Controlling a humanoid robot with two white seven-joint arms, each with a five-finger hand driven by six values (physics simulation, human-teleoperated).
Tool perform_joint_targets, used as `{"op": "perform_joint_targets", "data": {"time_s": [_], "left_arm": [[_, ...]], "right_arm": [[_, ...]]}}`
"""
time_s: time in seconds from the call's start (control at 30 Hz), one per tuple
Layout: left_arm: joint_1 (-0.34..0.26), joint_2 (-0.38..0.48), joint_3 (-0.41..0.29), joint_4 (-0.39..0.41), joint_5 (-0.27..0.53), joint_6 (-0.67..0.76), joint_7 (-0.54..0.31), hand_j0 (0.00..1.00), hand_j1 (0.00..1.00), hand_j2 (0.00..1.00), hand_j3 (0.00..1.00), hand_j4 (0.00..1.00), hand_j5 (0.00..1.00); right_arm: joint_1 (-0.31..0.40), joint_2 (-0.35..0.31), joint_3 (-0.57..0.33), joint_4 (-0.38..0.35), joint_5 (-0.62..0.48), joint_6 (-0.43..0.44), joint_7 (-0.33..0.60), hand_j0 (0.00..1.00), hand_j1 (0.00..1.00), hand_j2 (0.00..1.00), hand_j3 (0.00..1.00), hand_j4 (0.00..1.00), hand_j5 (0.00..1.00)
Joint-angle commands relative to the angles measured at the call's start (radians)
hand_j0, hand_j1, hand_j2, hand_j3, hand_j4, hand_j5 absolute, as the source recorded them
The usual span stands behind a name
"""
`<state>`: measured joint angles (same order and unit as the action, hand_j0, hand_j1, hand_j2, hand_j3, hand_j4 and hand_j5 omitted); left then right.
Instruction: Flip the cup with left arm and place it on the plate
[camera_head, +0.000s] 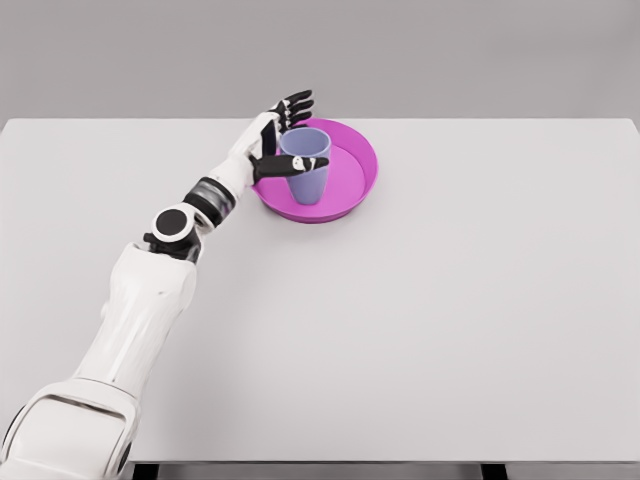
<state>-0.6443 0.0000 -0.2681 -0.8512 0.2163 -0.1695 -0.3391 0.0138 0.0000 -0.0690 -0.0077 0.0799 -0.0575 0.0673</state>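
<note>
A pale blue cup (308, 172) stands upright, mouth up, on the magenta plate (352, 180) at the back of the table. My left hand (284, 135) is at the cup's left side, its fingers spread above and behind the rim and its thumb lying across the cup's front. The fingers are open around the cup rather than closed on it. The left arm reaches in from the lower left across the table.
The white table (420, 320) stretches wide to the right and front of the plate. The plate sits near the table's far edge.
</note>
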Motion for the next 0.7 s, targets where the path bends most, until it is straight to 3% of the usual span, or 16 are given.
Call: {"op": "perform_joint_targets", "data": {"time_s": [0.0, 0.67], "left_arm": [[0.0, 0.0, 0.01, -0.002, 0.003, 0.004, 0.0, 0.96, 0.96, 0.96, 0.96, 0.96, 0.96], [0.008, 0.0, 0.053, -0.023, 0.003, 0.022, -0.003, 0.98, 0.98, 0.98, 0.98, 0.98, 0.98]], "right_arm": [[0.0, 0.0, 0.0, 0.0, 0.0, -0.001, 0.0, 1.0, 1.0, 1.0, 1.0, 1.0, 1.0], [-0.002, 0.0, 0.0, 0.0, 0.0, -0.001, 0.0, 1.0, 1.0, 1.0, 1.0, 1.0, 1.0]]}}
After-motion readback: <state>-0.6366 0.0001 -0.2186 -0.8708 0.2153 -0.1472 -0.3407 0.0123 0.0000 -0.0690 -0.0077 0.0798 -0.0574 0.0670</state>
